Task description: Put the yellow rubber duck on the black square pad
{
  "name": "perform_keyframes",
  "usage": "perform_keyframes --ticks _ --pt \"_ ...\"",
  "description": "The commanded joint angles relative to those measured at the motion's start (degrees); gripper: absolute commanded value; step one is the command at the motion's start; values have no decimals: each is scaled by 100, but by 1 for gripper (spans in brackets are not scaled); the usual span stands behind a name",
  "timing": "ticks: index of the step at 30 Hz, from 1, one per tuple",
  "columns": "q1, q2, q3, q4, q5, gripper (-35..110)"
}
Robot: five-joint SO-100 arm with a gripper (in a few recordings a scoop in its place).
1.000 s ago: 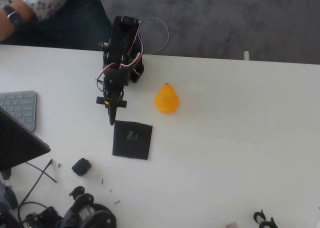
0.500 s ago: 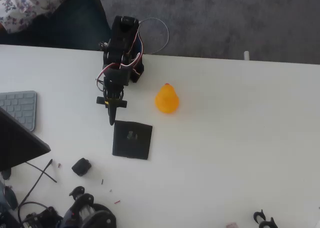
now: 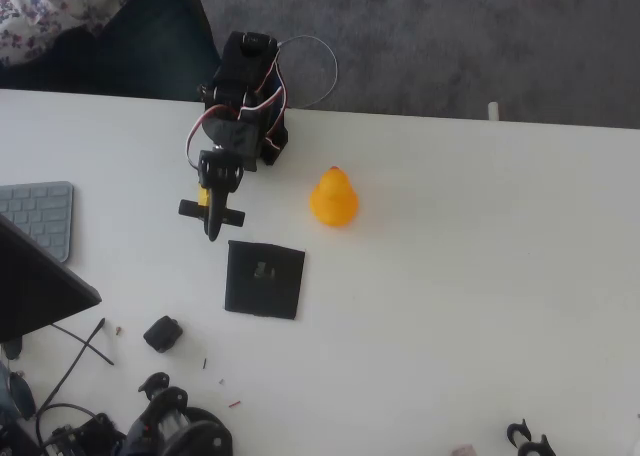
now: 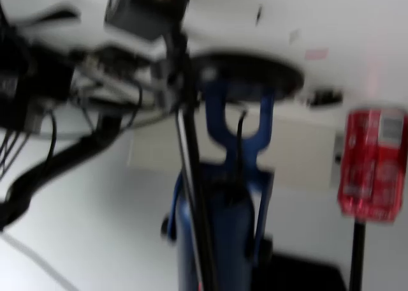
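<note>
White tabletop (image 3: 480, 276): your black two-finger gripper (image 3: 212, 226) (jaw state unclear) may nudge the thin black square pad (image 3: 265, 279), missing the small yellow rubber duck (image 3: 333, 198).

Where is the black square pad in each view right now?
Overhead view: the black square pad lies left of centre, below-left of the yellow rubber duck.
Wrist view: too blurred to be sure; a dark patch at the bottom edge, right of centre, may be it.
Shared landmark: the white table.

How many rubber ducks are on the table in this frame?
1. The yellow rubber duck stands on the white table in the overhead view, up and right of the black square pad, apart from it.
</note>
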Motion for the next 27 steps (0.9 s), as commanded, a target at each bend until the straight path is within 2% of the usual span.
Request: perform_keyframes --ticks 1,18,27 --pt "79 70 -545 -114 -70 28" --pt "18 -229 -1573 -114 -176 29" --pt "-677 -1986 -2109 -105 -1784 29"
